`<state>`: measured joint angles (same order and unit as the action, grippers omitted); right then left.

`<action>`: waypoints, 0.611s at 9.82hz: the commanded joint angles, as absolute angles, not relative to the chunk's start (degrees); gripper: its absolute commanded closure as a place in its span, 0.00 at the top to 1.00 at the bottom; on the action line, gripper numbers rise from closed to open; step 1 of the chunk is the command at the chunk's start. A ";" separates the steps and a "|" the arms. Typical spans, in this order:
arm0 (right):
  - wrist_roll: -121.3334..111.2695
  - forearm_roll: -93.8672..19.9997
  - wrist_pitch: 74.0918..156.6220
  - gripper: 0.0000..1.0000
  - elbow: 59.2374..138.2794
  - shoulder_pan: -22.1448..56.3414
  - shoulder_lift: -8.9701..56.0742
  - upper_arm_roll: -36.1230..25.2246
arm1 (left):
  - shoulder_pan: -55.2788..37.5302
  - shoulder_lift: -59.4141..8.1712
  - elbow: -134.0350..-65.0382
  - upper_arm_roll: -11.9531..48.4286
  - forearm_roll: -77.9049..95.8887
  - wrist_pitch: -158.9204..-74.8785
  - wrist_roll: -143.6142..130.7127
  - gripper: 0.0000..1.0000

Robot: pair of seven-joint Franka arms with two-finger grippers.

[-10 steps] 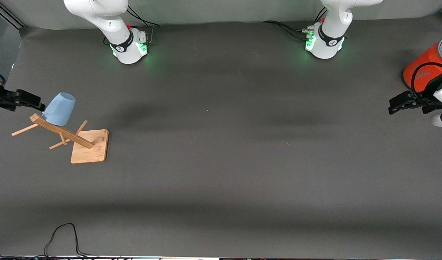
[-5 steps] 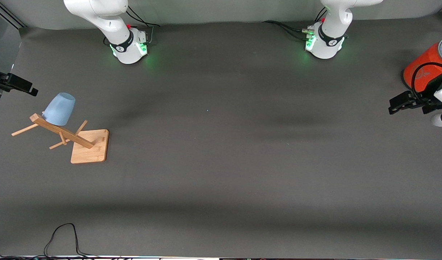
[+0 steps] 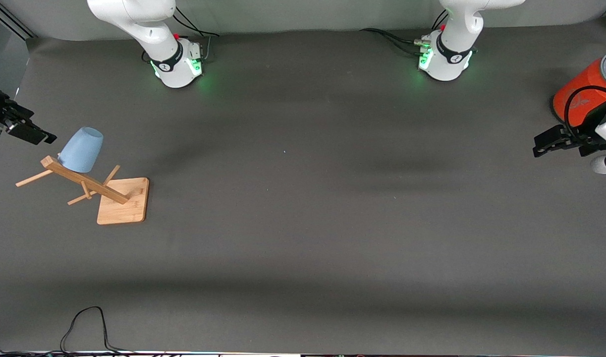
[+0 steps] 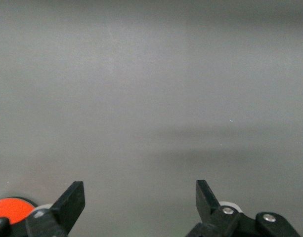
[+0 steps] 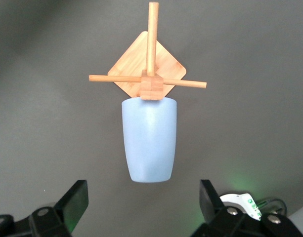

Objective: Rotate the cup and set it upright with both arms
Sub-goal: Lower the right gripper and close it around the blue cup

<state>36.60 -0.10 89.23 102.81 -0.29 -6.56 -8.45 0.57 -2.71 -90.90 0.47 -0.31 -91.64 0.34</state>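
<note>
Right claw (image 5: 141,207), fingers spread and empty, is hovering beside the cup (image 3: 81,149), which is hanging upside down on the wooden rack (image 3: 100,191); we are judging nothing done yet. Left claw (image 4: 140,197), also spread, is waiting near the orange cylinder (image 3: 578,96) over the tabletop (image 3: 312,238).

One small pale-blue tapered plastic cup (image 3: 82,148), one bamboo wooden peg rack with a square base (image 3: 123,200), one large orange cylinder with a grey lid (image 3: 581,97). Two white jointed robot arms: right arm (image 3: 149,29), left arm (image 3: 456,29). Two black two-finger end effectors: right end effector (image 3: 27,133), left end effector (image 3: 548,144). Several black cables (image 3: 84,317) on one dark grey table (image 3: 303,223).
</note>
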 commanded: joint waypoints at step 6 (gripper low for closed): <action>37.97 0.09 108.26 1.00 119.86 0.09 -8.17 -10.28 | 0.18 -3.25 -89.82 0.53 -0.09 -91.23 -0.17 1.00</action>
